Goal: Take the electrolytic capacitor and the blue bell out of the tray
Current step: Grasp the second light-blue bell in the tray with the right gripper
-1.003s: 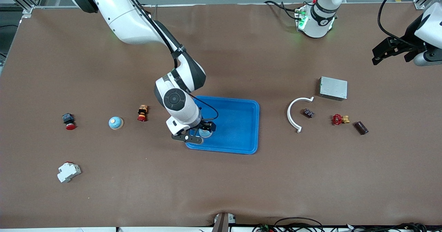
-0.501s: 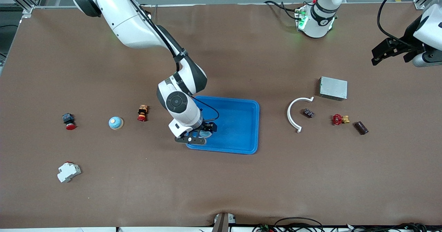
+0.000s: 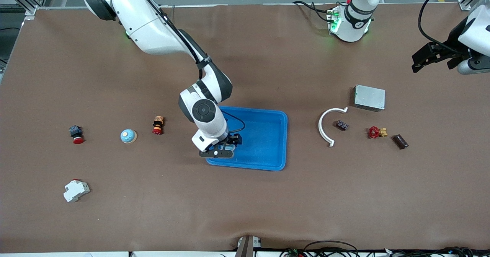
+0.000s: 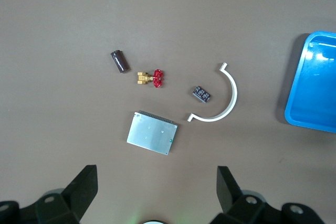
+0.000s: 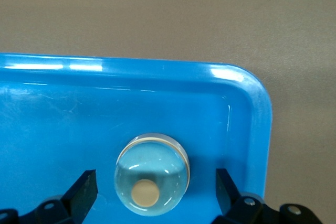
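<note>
A pale blue dome bell (image 5: pixel 152 181) with a tan button sits in the blue tray (image 3: pixel 264 134), in the corner nearest the front camera at the right arm's end. My right gripper (image 5: pixel 156 183) is open over it, one finger on each side and clear of it; it also shows in the front view (image 3: pixel 226 148). A second bell (image 3: pixel 128 136) sits on the table toward the right arm's end. The dark brown capacitor (image 3: pixel 400 141) lies toward the left arm's end, also in the left wrist view (image 4: pixel 120 61). My left gripper (image 3: pixel 423 58) is open and empty, waiting high over that end (image 4: pixel 156 178).
Near the capacitor lie a red valve (image 3: pixel 374 132), a small black component (image 3: pixel 341 125), a white curved clip (image 3: pixel 324 129) and a grey metal box (image 3: pixel 369 97). Toward the right arm's end are two red push buttons (image 3: pixel 157 125) (image 3: pixel 76 134) and a white breaker (image 3: pixel 75 191).
My right arm's wrist has shifted a little toward the left arm's end over the tray's corner. The bell has stayed in the tray. The left arm has barely moved.
</note>
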Controlling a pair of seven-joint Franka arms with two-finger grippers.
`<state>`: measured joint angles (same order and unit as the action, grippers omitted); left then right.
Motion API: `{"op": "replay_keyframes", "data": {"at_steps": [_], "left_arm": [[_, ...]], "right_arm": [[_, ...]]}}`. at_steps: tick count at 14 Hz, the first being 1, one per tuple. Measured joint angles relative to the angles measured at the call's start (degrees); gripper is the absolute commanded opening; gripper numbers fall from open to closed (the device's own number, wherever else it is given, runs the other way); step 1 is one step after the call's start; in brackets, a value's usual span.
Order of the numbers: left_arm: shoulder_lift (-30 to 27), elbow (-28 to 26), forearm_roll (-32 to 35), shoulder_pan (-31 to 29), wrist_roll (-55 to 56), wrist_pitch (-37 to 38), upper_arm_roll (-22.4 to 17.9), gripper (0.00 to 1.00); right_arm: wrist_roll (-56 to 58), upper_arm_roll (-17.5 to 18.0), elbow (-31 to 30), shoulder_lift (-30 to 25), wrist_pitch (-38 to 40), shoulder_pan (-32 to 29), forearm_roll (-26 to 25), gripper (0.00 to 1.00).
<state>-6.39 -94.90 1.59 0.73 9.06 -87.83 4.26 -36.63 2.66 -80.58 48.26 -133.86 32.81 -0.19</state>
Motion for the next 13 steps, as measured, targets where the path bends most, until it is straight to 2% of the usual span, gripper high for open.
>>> {"op": "replay_keyframes", "data": {"at_steps": [10,11,13], "left_arm": [[0.00,-0.08,0.00,-0.05,0.00,0.00,-0.18,1.00],[0.00,-0.09,0.00,-0.05,0.00,0.00,-0.22,1.00],[0.00,-0.14,0.00,-0.05,0.00,0.00,-0.24,1.00]], "right_arm": [[0.14,0.01,0.00,0.90,-1.90,0.21,-1.03,1.00],[0.14,0.02,0.00,0.95,-2.10,0.25,-1.03,0.95],[0.14,0.02,0.00,0.99,-2.33,0.29,-1.03,0.76]]}}
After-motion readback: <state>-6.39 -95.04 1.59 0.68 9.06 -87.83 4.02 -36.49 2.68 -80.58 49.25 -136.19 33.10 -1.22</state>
